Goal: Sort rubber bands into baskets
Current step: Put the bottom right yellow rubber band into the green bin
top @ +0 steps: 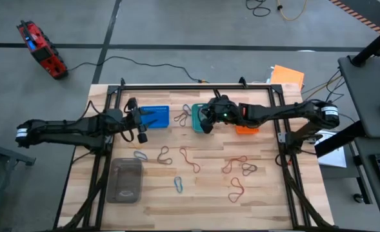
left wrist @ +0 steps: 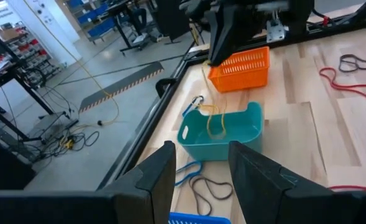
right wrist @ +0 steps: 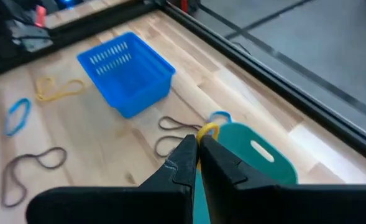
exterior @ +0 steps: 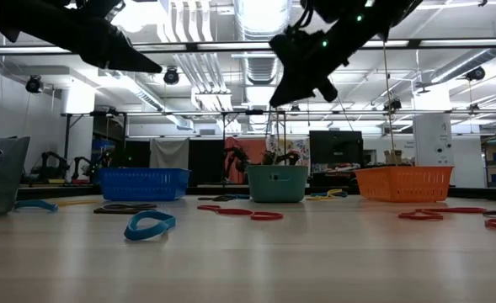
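Note:
The blue basket [top: 155, 117], the teal basket [top: 197, 120] and the orange basket [top: 246, 129] stand in a row at the table's far side. My right gripper [right wrist: 198, 148] hovers over the teal basket [right wrist: 257, 155], shut on a yellow rubber band [left wrist: 215, 115]. My left gripper [left wrist: 201, 174] is open and empty, raised beside the blue basket's left end [top: 142, 127]. Loose rubber bands lie flat on the table: red [top: 190, 158], blue [top: 180, 185] and grey [top: 164, 154]. My right gripper pinches the yellow band's top end [right wrist: 207, 130] between its two fingertips. The fingers slant downward from the table's right side. The band hangs slack below them, its lower loop [left wrist: 219, 127] down inside the teal basket [left wrist: 223, 134]; whether it touches the bottom I cannot tell.
A clear grey container [top: 126, 180] stands near the left front. More red bands [top: 236, 189] and grey ones [top: 249, 169] lie at the right front. Dark and blue bands [top: 182, 117] lie between the blue and teal baskets. A black frame rail [top: 196, 87] runs along the far edge.

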Robot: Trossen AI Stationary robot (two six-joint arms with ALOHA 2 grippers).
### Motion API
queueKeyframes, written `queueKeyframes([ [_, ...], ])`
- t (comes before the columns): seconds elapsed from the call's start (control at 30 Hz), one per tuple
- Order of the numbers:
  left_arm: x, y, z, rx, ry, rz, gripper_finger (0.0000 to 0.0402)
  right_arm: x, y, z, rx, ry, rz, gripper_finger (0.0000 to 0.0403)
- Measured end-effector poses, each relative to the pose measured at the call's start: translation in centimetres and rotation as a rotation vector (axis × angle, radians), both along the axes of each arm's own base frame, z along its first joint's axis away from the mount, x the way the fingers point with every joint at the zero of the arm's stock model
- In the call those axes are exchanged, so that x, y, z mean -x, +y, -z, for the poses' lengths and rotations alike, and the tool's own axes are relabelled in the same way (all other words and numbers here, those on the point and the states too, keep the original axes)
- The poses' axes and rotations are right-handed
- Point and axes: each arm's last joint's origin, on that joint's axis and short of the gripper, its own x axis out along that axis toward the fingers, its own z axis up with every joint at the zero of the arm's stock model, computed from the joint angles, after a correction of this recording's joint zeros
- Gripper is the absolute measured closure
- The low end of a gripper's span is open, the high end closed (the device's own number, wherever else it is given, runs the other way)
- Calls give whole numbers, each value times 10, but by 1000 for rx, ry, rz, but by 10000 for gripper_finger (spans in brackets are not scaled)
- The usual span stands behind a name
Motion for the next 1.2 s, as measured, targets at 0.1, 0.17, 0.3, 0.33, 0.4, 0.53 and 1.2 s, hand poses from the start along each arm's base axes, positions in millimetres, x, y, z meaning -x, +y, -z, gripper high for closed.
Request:
queueKeyframes([
  [0.1, -2, 0, 0, -3, 1, 1, 269, -3, -5, 9, -18, 20, 20, 391],
  [0.17, -3, 0, 1, -5, 2, 1, 269, -5, -7, 14, -27, 33, 30, 391],
  [0.3, -5, 1, 2, -6, 7, -1, 269, -9, -9, 26, -40, 65, 41, 391],
  [0.33, -6, 1, 3, -6, 9, -2, 269, -10, -10, 29, -47, 70, 45, 391],
  [0.4, -7, 2, 4, -5, 15, -2, 269, -12, -11, 34, -55, 79, 51, 391],
  [0.53, -10, 2, 6, -3, 24, -2, 269, -17, -13, 46, -59, 98, 56, 391],
  [1.2, -26, 2, 14, 24, 48, 56, 269, -20, -35, 75, -209, 117, 111, 390],
])
